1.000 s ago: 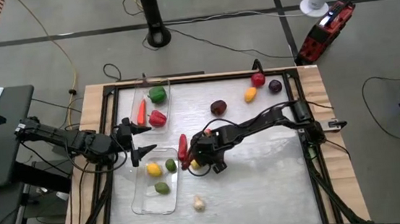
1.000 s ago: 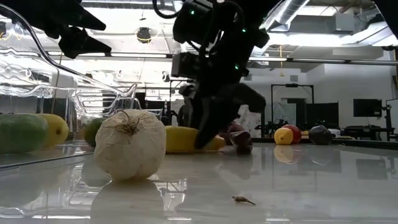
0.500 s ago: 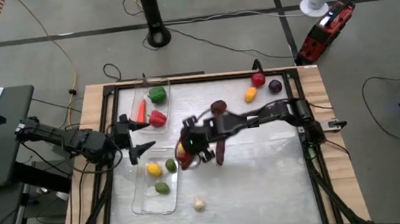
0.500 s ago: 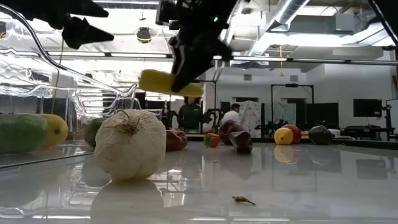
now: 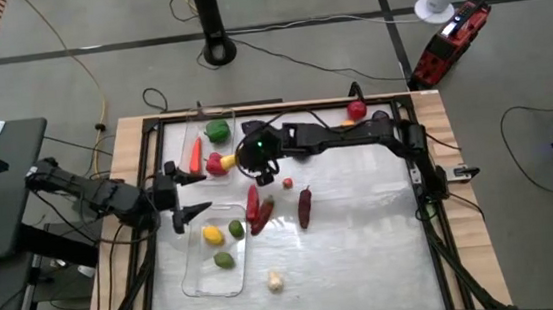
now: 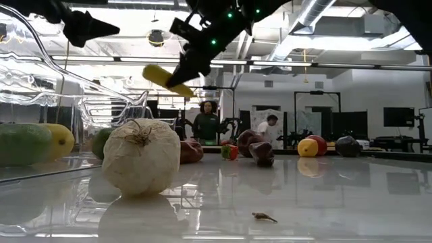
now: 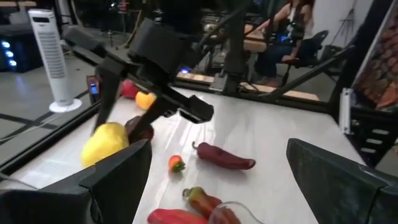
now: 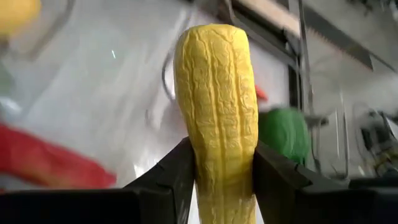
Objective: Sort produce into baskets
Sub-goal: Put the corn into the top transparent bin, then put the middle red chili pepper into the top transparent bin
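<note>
My right gripper (image 5: 240, 159) is shut on a yellow ribbed piece of produce (image 8: 217, 93), in the air at the right rim of the far clear basket (image 5: 197, 128). That basket holds a green pepper (image 5: 217, 131), a carrot (image 5: 194, 154) and a red pepper (image 5: 215, 164). The near basket (image 5: 199, 282) holds one yellow and two green fruits. My left gripper (image 5: 186, 197) is open and empty between the two baskets' left sides. A white garlic (image 5: 275, 282) lies on the table. My right gripper pinches the yellow piece between its two fingers (image 8: 180, 171), on two opposite sides of its lower end (image 8: 219, 177). The piece sticks out past the fingertips, along the fingers. In the low view it is lifted clear of the table (image 6: 165, 79) and slants.
Red peppers (image 5: 253, 205), a dark red chili (image 5: 305, 206) and a small red fruit (image 5: 287, 182) lie mid-table. A red fruit (image 5: 356, 111) lies at the far right. Bare tabletop lies to the right and near side. People show in the room behind.
My right gripper has lifted the yellow piece off the table beside the near basket and carried it up and toward the table's far left, to the far basket. The piece is now clear of the table. The dark red chili shows where the gripper stood.
</note>
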You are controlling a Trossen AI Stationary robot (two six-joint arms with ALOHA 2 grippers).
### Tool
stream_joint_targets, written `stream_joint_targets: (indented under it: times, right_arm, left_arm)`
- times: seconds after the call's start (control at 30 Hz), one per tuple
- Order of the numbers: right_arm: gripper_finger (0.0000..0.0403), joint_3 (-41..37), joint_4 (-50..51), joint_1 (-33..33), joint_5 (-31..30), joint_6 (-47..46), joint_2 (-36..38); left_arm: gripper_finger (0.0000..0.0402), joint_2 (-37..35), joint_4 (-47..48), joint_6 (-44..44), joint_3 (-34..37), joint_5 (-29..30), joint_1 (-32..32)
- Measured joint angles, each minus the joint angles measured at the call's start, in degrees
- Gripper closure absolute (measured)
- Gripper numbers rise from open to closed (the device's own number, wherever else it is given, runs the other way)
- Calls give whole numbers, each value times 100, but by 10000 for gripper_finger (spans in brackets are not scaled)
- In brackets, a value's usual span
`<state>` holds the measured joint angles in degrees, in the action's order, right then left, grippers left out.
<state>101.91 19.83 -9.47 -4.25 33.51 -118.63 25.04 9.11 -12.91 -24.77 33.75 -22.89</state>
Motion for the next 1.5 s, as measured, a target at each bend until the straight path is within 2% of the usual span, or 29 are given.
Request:
stream_joint_targets:
  times: [0.2, 0.37, 0.5, 0.6, 0.83, 0.93, 1.03, 1.17, 1.37, 1.5]
  right_arm:
    - [237, -4, -1108, -97, 702, 146, -108]
    - [237, 2, -2489, -210, 1482, -349, -380]
    - [237, 2, -3335, -242, 1581, -636, -682]
    - [229, 69, -3459, -231, 1553, -750, -893]
    - [153, 822, -2592, -362, 1779, -1225, -1197]
    - [128, 896, -2445, -372, 1801, -1248, -1187]
    - [117, 896, -1794, -360, 1799, -1024, -967]
    - [119, 905, -391, -367, 1799, -773, -417]
    - [121, 213, 671, -121, 1607, -679, 94]
    - [121, -705, 413, 175, 1400, -822, 429]
  left_arm:
    - [41, -276, -13, 102, 0, -5, -129]
    - [41, -346, -23, 112, 0, -8, -158]
    - [41, -333, -52, 127, 0, -9, -158]
    - [41, -333, -93, 177, 0, -10, -158]
    - [41, -335, -110, 171, 0, -10, -158]
    - [41, -333, -95, 171, 0, -10, -157]
    - [41, -333, -66, 151, 0, -6, -158]
    - [41, -333, 134, 6, 0, -14, -158]
    - [41, -333, 327, -186, 0, -13, -158]
    - [41, -333, 371, -273, 0, 14, -158]
